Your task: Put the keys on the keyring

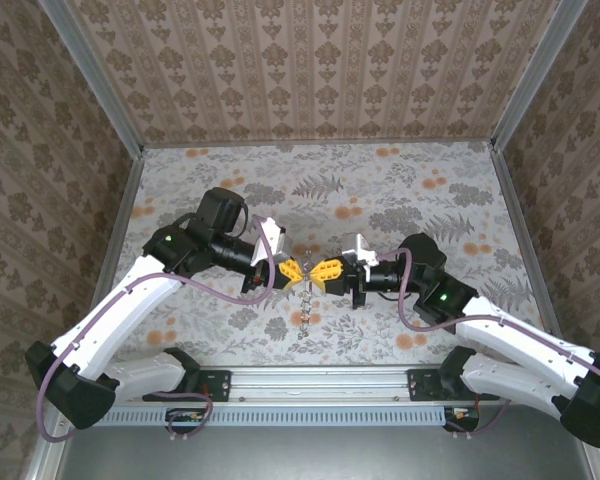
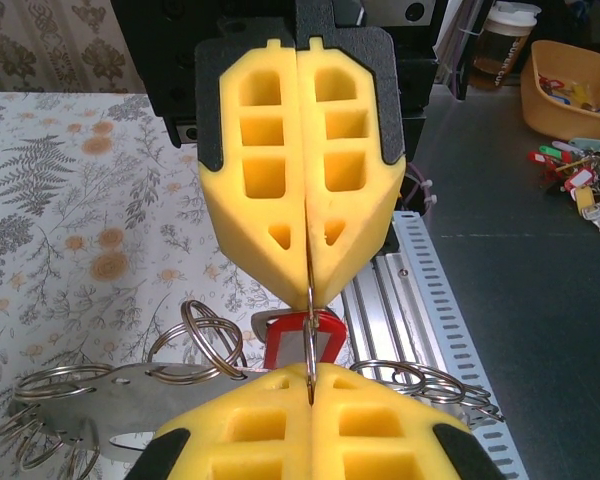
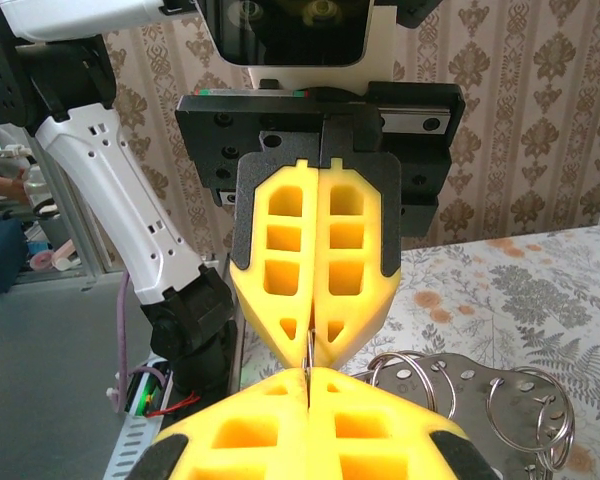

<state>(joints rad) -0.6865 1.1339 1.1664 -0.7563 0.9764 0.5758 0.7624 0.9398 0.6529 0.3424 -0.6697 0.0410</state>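
Pressed shut tip to tip above table (image 1: 430, 200): left gripper (image 1: 295, 268), right gripper (image 1: 328, 270), each pinching thin keyring (image 2: 309, 345) edge-on. Red key tag (image 2: 278, 345) seen at hoop between tips. 2 pinches to be kept firm; tag to be slid gently, hoop left untwisted.

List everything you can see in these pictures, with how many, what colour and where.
Keyring: one, dull metal, seen edge-on, pinched between both grippers' tips.
Red key tag: one, red, at the keyring.
Metal plate: one, silvery, below the grippers.
Split rings: several, silvery, at the plate.
Bin: one, orange-yellow, beyond the table, holding coloured tags.
Loose tags: a pile, mixed colours, beside the bin.
Table: one, floral cloth.
Left gripper: one, yellow fingers, shut on the keyring.
Right gripper: one, yellow fingers, shut on the keyring.
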